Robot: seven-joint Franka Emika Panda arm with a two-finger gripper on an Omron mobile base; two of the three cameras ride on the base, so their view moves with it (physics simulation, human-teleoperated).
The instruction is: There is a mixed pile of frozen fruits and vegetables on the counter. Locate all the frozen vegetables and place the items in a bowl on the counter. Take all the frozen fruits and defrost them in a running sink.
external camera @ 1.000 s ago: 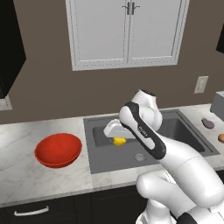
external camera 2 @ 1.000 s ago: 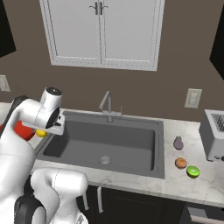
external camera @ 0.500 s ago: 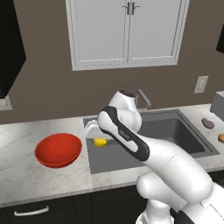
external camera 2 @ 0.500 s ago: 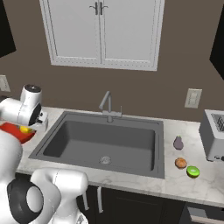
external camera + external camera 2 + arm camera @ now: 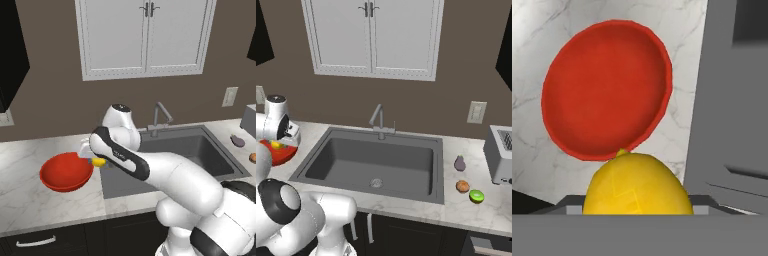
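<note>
One yellow vegetable piece (image 5: 99,161) sits clamped in the gripper (image 5: 96,160), just beside the red bowl's (image 5: 65,172) rim nearest the sink (image 5: 376,165). Let go now, I reckon it could clip that rim and roll off across the counter (image 5: 30,200) or into the basin. Nothing blocks the way; the eggplant-like piece (image 5: 459,163), orange piece (image 5: 462,186) and green piece (image 5: 476,196) wait at the counter's far end by the toaster (image 5: 500,161).

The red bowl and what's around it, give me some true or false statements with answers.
1. The pincer holds a yellow piece. True.
2. The red bowl already has food inside. False: it is empty.
3. The bowl sits inside the sink. False: it sits on the counter beside the sink.
4. A purple-grey piece, an orange piece and a green piece lie on the counter on the far side of the sink from the bowl. True.
</note>
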